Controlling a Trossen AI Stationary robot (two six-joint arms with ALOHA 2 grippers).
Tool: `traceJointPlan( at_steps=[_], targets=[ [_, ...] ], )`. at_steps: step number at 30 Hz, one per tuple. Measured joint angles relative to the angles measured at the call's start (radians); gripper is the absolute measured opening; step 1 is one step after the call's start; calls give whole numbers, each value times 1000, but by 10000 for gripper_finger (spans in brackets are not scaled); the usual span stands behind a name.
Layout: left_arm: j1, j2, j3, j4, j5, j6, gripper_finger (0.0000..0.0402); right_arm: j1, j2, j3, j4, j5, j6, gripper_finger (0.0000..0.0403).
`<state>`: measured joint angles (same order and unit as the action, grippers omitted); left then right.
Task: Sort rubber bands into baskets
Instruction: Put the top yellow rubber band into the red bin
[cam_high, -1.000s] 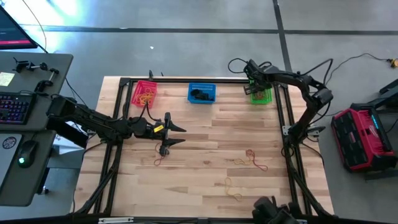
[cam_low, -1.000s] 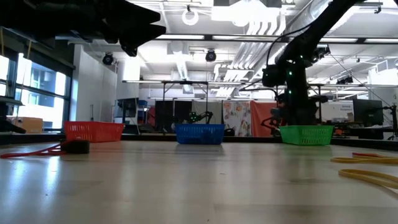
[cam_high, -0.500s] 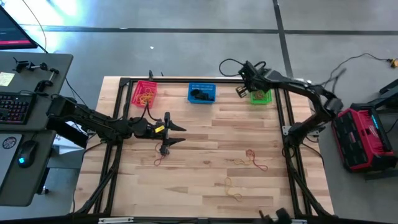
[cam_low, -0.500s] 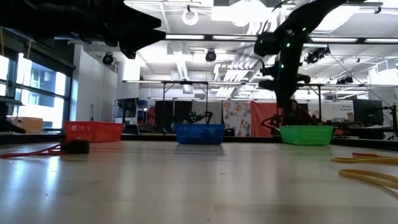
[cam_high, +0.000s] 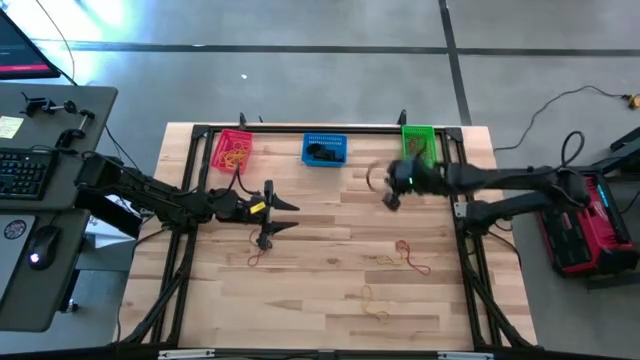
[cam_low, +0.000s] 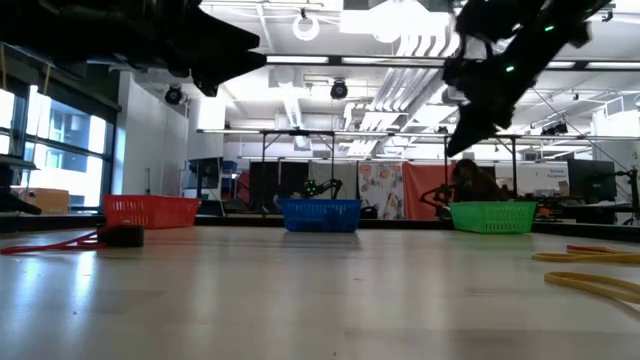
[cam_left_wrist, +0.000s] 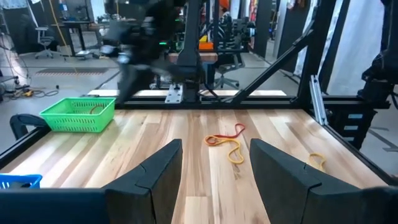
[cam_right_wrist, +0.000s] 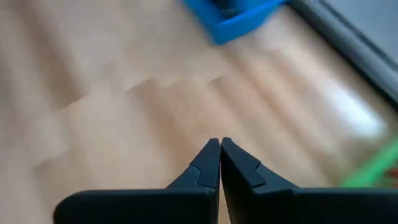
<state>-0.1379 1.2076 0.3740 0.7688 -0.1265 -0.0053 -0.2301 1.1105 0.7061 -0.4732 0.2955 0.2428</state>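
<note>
At the table's far edge stand three baskets in a row: a red-pink basket (cam_high: 233, 150) with yellow-tan bands in it, a blue basket (cam_high: 324, 149) with black ones, and a green basket (cam_high: 420, 145). Loose rubber bands lie on the wood: a red loop (cam_high: 255, 255), a red and yellow tangle (cam_high: 405, 255) (cam_left_wrist: 227, 140), and yellow loops (cam_high: 372, 303). My right gripper (cam_high: 392, 193) (cam_right_wrist: 219, 155) hangs blurred above the table just in front of the green basket, shut with nothing between its fingers. My left gripper (cam_high: 294, 216) (cam_left_wrist: 214, 168) stands open and level over the left half.
A black frame (cam_high: 460, 200) runs along the table's edges. Cables hang off the right arm. A desk with a keyboard (cam_high: 22, 172) stands to the left, and a red case (cam_high: 580, 220) to the right. Bare wood lies between the loose bands.
My right gripper has swung away from over the green basket toward the table's near edge and middle. It has risen a little and turned as it went. My left arm has kept still, and the bands on the table lie as before.
</note>
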Motion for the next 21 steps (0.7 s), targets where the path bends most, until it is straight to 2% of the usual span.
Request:
traceJointPlan(
  at_steps=[6,11,16,21],
  targets=[
    [0,0,0,-23,-18,2,182,286,-38,-38,-20,-62,103,3],
    [1,0,0,-21,-18,10,181,468,-1,17,-116,-154,301,19],
    [11,0,0,-22,-19,10,181,635,83,81,-233,-172,420,71],
    [14,0,0,-22,-19,9,181,730,206,141,-309,-169,446,142]
  ],
)
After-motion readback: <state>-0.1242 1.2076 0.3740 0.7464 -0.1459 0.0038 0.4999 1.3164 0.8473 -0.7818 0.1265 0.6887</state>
